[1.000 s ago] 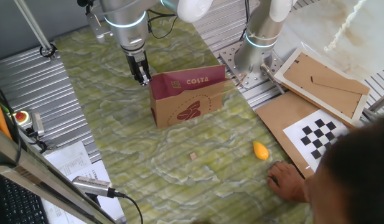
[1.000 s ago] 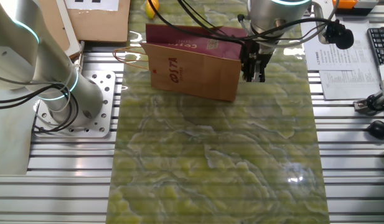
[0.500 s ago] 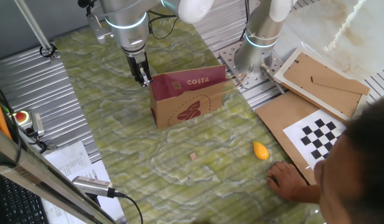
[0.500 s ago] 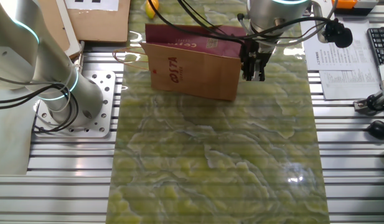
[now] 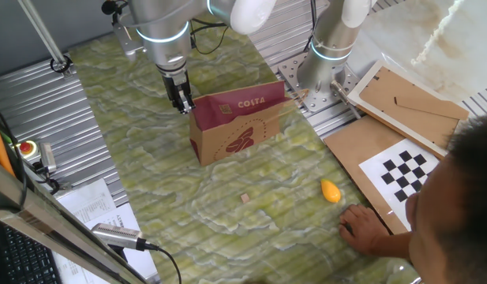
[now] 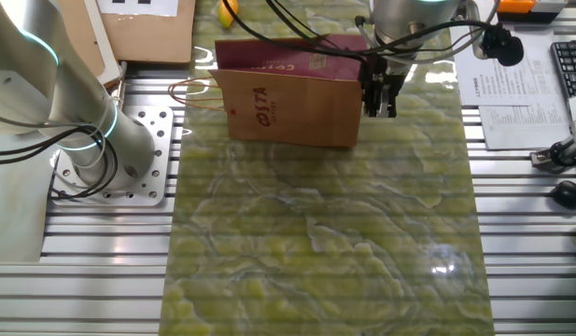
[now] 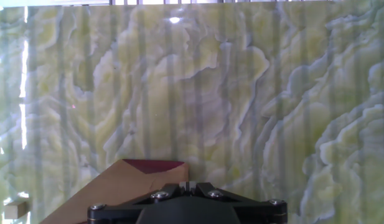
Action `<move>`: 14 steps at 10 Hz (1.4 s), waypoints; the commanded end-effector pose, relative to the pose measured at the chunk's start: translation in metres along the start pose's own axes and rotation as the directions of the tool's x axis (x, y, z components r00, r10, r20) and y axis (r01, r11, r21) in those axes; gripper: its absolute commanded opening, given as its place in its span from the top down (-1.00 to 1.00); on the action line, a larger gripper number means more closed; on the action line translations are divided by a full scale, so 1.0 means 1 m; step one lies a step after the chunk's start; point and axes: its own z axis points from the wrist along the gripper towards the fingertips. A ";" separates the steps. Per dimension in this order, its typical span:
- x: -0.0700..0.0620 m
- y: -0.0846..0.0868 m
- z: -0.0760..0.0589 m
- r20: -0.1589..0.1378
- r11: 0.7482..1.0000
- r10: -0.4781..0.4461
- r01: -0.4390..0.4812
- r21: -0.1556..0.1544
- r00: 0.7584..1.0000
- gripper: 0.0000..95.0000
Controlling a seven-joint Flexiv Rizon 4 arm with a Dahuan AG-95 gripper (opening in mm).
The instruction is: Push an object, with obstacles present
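Observation:
The tiny tan cube (image 5: pixel 245 198) lies on the green mat in front of the bag; a small tan block at the lower left edge of the hand view (image 7: pixel 14 208) looks like the same cube. The brown COSTA paper bag (image 5: pixel 235 125) stands upright mid-mat and also shows in the other fixed view (image 6: pixel 288 105), where it hides the cube. My gripper (image 5: pixel 180 104) is shut and empty, close beside the bag's end near its maroon top band. It also shows in the other fixed view (image 6: pixel 379 103). In the hand view the shut gripper (image 7: pixel 189 185) sits over the bag's corner (image 7: pixel 132 183).
An orange-yellow lump (image 5: pixel 330 190) lies right of the cube. A person's hand (image 5: pixel 361 229) rests on the mat's near right edge. A second arm's base (image 5: pixel 322 63), boards and a checkerboard sheet (image 5: pixel 405 170) stand to the right. Papers and cables lie off the mat's left side.
My gripper has shifted slightly at the bag's end, and the bag has turned a little and stands straighter. The cube and the lump have not moved.

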 end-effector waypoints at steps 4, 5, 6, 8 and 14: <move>-0.007 -0.024 -0.019 0.026 0.998 -0.052 0.051 0.029 0.998 1.00; -0.013 -0.032 -0.028 0.025 0.998 -0.059 0.059 0.029 0.998 1.00; -0.017 -0.036 -0.031 0.025 0.998 -0.063 0.063 0.028 0.998 1.00; -0.036 -0.032 -0.039 0.029 0.997 -0.076 0.075 0.023 0.997 1.00; -0.063 0.005 -0.044 0.054 0.995 -0.102 0.101 0.017 0.993 1.00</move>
